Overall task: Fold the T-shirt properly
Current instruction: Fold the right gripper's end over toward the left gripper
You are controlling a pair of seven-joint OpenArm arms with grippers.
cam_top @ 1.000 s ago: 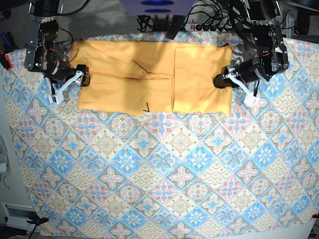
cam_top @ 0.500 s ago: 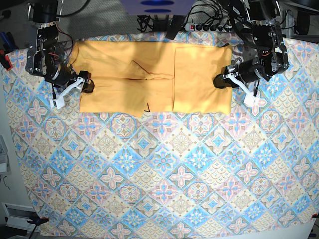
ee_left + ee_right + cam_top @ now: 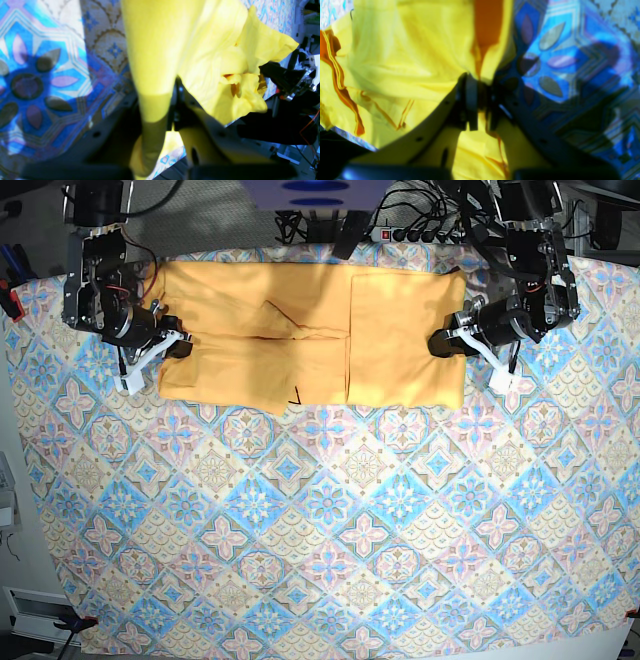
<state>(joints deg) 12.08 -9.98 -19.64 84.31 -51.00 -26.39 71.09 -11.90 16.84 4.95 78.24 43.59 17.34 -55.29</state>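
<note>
In both wrist views you get the plain yellow-orange cotton T-shirt [image 3: 402, 62] blurred and cut off at the edges. Its folds lie between the fingertips of each end effector. The blue-pink tile-patterned tablecloth [image 3: 330, 540] hides the tabletop.

The T-shirt [image 3: 310, 335] lies across the upper part of the base view, taking up most of the width between the two arms. Below it the patterned tablecloth [image 3: 330, 530] runs bare through the middle and lower frame, down to the bottom edge. The right gripper [image 3: 178, 345] blocks the shirt's left edge, and the left gripper [image 3: 440, 343] blocks its right edge. Along the top edge, a power strip [image 3: 420, 232] and tangled cables [image 3: 400, 205] crowd the space behind the shirt.
</note>
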